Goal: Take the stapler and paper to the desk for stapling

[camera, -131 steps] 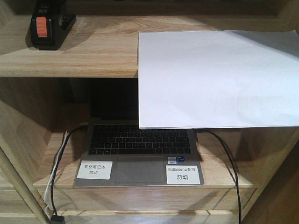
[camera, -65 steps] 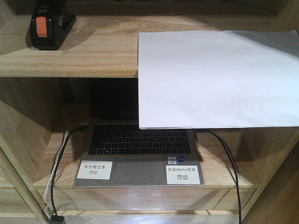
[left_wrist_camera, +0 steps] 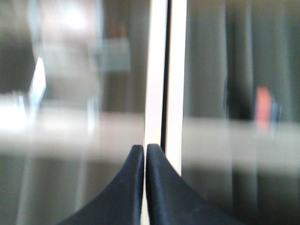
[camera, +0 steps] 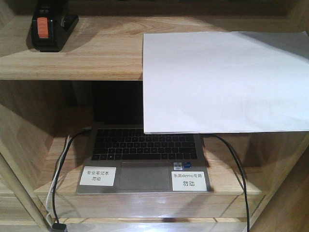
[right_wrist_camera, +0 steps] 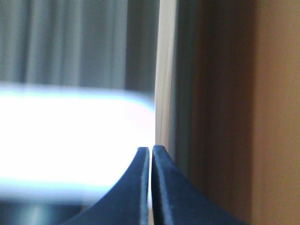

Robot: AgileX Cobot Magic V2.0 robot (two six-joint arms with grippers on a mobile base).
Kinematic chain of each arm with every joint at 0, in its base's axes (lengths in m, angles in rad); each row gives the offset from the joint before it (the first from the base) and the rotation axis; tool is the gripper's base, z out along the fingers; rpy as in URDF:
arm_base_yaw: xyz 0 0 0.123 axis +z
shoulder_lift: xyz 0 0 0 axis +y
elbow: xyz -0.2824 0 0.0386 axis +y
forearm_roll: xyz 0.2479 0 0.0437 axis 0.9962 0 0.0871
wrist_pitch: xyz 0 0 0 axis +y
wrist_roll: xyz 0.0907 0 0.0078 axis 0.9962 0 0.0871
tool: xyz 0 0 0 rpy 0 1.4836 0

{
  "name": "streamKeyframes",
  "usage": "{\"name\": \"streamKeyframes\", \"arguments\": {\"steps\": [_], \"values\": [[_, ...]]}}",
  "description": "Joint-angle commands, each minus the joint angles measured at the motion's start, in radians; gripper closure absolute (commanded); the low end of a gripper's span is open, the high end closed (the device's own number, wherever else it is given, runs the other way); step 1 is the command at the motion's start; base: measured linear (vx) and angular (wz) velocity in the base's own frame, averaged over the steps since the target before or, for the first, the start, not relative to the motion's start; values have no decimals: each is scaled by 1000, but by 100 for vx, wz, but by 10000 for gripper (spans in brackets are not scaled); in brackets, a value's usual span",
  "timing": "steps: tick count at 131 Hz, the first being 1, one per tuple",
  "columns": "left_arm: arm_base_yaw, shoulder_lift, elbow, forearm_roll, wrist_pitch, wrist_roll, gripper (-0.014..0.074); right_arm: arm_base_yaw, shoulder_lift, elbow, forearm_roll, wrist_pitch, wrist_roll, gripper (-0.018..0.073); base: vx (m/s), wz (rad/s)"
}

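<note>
The laptop [camera: 145,159] is sitting on the lower shelf [camera: 227,180]. On the upper shelf [camera: 96,58] above it, the stapler [camera: 47,29] is lying at the left and the paper [camera: 224,79] is overhanging the front edge at the right.

Right tool [right_wrist_camera: 150,152], 2 dark fingertips [right_wrist_camera: 166,187] tip to tip, before blurred white glow [right_wrist_camera: 70,140] and brown panel [right_wrist_camera: 276,112].

Front view near, facing shelf unit [camera: 96,55]; wrist views along left tool [left_wrist_camera: 144,151], right tool [right_wrist_camera: 150,152].

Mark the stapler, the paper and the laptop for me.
stapler [camera: 43,28]: front-facing view, on its orange patch.
paper [camera: 224,82]: front-facing view, middle of the white sheet.
laptop [camera: 145,144]: front-facing view, on its keyboard.
</note>
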State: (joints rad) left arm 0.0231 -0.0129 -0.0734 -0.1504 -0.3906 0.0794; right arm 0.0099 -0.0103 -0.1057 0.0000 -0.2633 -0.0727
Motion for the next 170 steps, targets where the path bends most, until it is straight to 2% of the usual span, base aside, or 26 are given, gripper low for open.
{"name": "streamKeyframes", "arguments": {"steps": [1,37,49,64,82,90,107,127,137,151,170], "values": [[-3,-15,-128,-11,-72,-10,603,0,-10,-144,-9,-62,-11,565,0,0],[-3,72,-510,-11,15,-9,603,0,105,-534,-9,-22,-11,565,0,0],[-3,144,-641,-11,64,-9,603,0,185,-672,-9,58,-3,565,0,0],[-3,247,-819,-11,229,-9,603,0,282,-840,-8,218,-3,565,0,0],[-3,369,-994,-11,513,-9,594,0,404,-984,-8,451,-3,565,0,0],[-3,412,-1033,-11,624,-9,584,0,446,-1010,-6,526,-3,565,0,0],[-3,477,-1042,-11,750,-9,536,0,519,-1016,-6,643,-4,558,0,0],[-3,531,-1042,-11,881,-9,405,0,585,-1016,0,738,-3,504,0,0],[-3,545,-1042,-11,937,-9,292,0,603,-1016,14,772,-3,438,0,0],[-3,545,-1042,-10,991,-9,126,0,617,-1016,49,820,-3,285,0,0],[-3,545,-1042,-8,1018,-9,-113,0,619,-1016,66,827,-3,-34,0,0]]}}
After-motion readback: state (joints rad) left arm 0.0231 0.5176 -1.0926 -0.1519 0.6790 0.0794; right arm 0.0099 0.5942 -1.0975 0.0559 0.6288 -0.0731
